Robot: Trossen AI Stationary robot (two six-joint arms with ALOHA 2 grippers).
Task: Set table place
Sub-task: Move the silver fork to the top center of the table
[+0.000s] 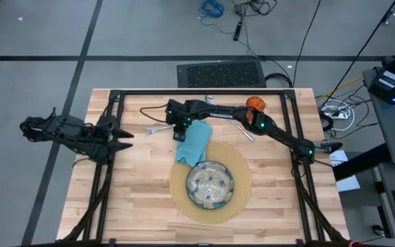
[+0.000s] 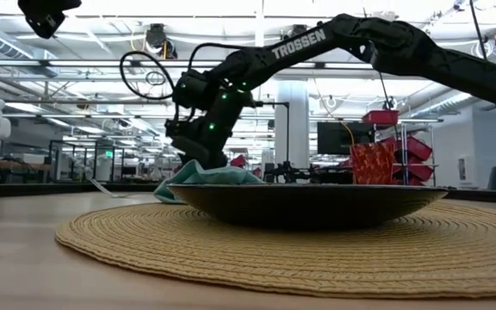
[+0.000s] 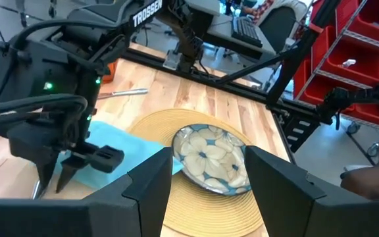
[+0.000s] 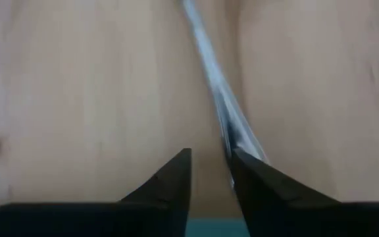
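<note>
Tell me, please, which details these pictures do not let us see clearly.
- Right gripper and silver utensil: right wrist view is blurred, so grip or mere touch is unclear, and fork, knife or spoon cannot be told.
- Plate: low view shows only its dark rim; the inside is hidden.
- Orange cup: high view, partly covered by the right arm.

Robotics lab, red parts bins [image 3: 347,52], floor cables [image 1: 252,14], monitors [image 2: 338,136]

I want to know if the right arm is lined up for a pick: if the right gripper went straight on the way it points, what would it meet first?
Most likely the silver utensil: its handle runs just ahead of the right gripper, slightly toward one fingertip, lying on the table. Depth is unclear.
</note>
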